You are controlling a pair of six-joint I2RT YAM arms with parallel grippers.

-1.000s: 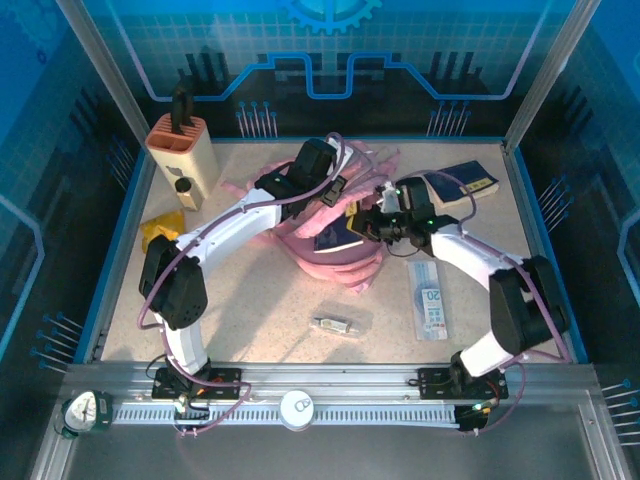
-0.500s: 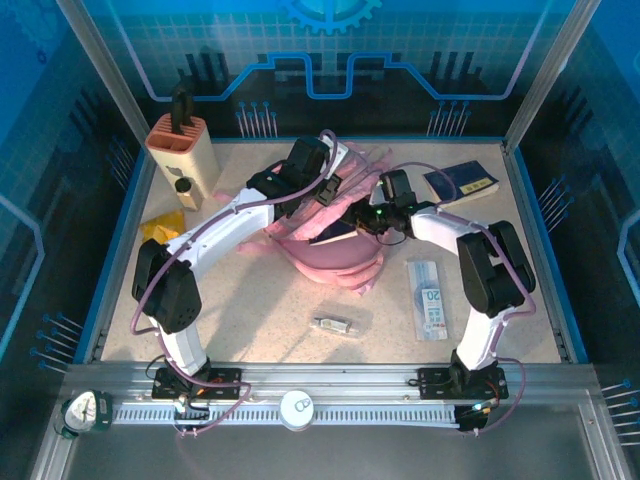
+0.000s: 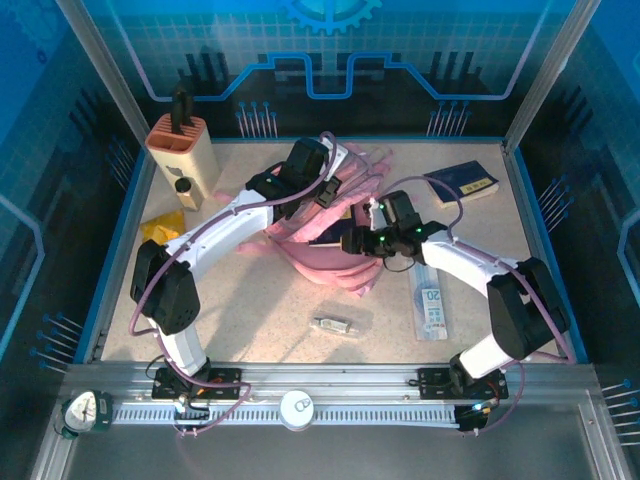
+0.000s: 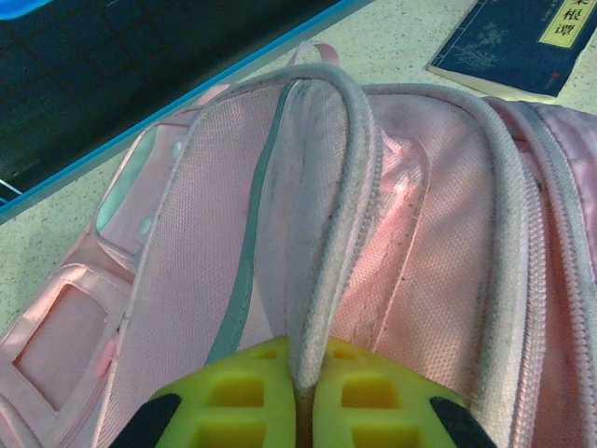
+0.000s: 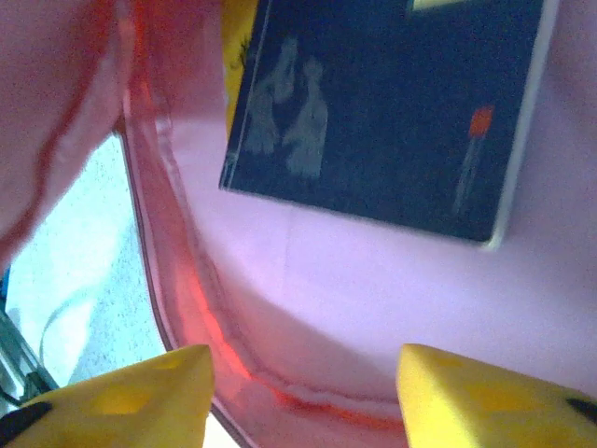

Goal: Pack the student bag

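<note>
Student bag (image 4: 392,233), rim pinched by left gripper (image 4: 303,385), right gripper (image 5: 303,383) spread

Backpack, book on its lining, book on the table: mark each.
Backpack (image 4: 392,215), left wrist view, pink lining.
Book on its lining (image 5: 373,112), right wrist view, dark cover.
Book on the table (image 3: 462,183), top view, blue cover.

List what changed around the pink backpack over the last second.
The right tool carried the dark book leftward into the pink backpack, then opened and let it go; the book now lies on the lining inside. Unchanged: the left tool stays shut on the backpack's zip rim, holding the mouth up, and the second book has not moved.
</note>
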